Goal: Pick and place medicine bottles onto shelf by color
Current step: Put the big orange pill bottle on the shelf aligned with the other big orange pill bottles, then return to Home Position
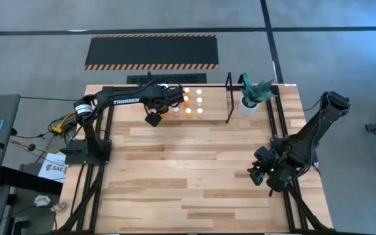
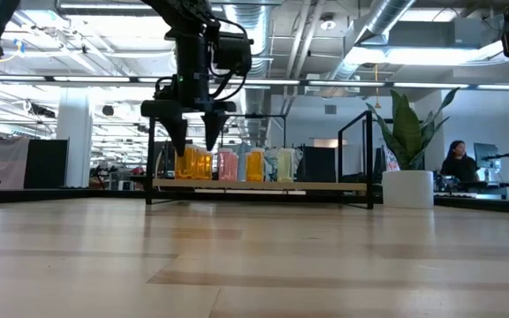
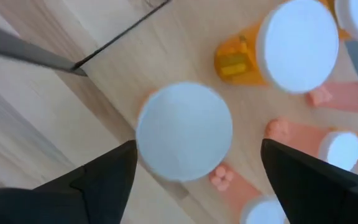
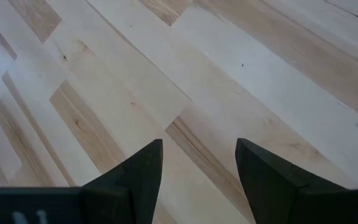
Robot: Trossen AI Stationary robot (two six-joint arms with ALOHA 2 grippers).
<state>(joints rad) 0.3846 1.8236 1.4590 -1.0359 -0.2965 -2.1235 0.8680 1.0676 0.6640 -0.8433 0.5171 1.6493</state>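
Left gripper (image 2: 193, 132): fingers spread wide, nothing gripped, poised above the shelf's left end over a white-capped bottle (image 3: 184, 132).
Medicine bottles (image 1: 192, 102): stood in rows on the shelf (image 2: 259, 186).
Right gripper (image 4: 199, 165): parted, empty, held over bare table (image 1: 175, 170) at the right.

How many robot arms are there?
2. The left arm reaches over the shelf at the table's far edge, left claw open above the bottles. The right arm waits by the right edge, right claw open over bare wood.
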